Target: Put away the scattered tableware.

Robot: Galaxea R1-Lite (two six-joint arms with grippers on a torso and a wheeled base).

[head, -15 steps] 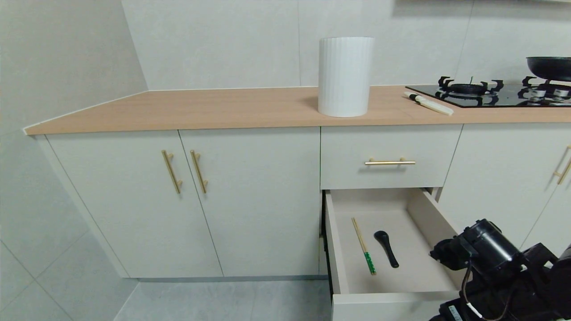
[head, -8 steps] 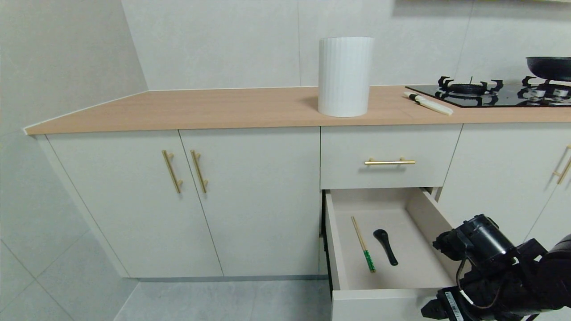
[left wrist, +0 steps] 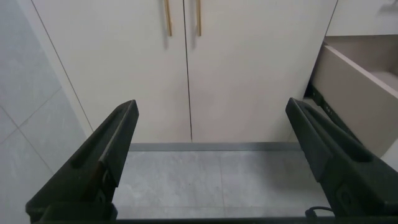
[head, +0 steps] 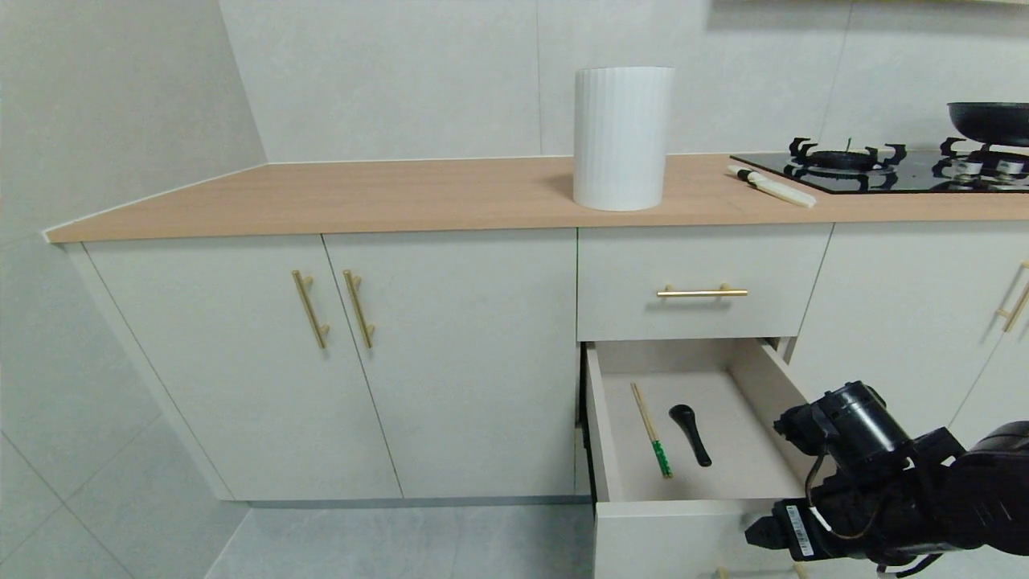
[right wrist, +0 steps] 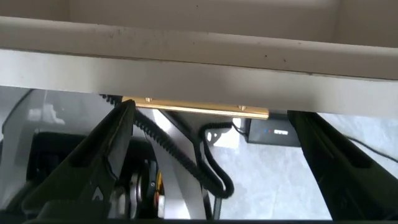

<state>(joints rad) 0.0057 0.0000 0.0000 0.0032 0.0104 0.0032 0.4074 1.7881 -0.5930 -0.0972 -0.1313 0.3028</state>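
Lying a little apart on the floor of the open lower drawer (head: 604, 434) are green-tipped chopsticks (head: 651, 433) and a black spoon (head: 690, 433). Both look light, stiff and smooth, apt to slide, and best pinched mid-shaft. The right hand (right wrist: 210, 111) is at the drawer front, fingers apart around its gold handle (right wrist: 186, 108). The left hand (left wrist: 211, 112), also spread, faces cupboard doors. On the worktop (head: 362, 197) above stand a white ribbed canister (head: 621, 137) and a pale utensil (head: 770, 186), well clear of the drawer.

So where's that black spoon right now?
In the head view, the black spoon lies on the floor of the open drawer, low on the robot's right, just right of the green-tipped chopsticks without touching them.
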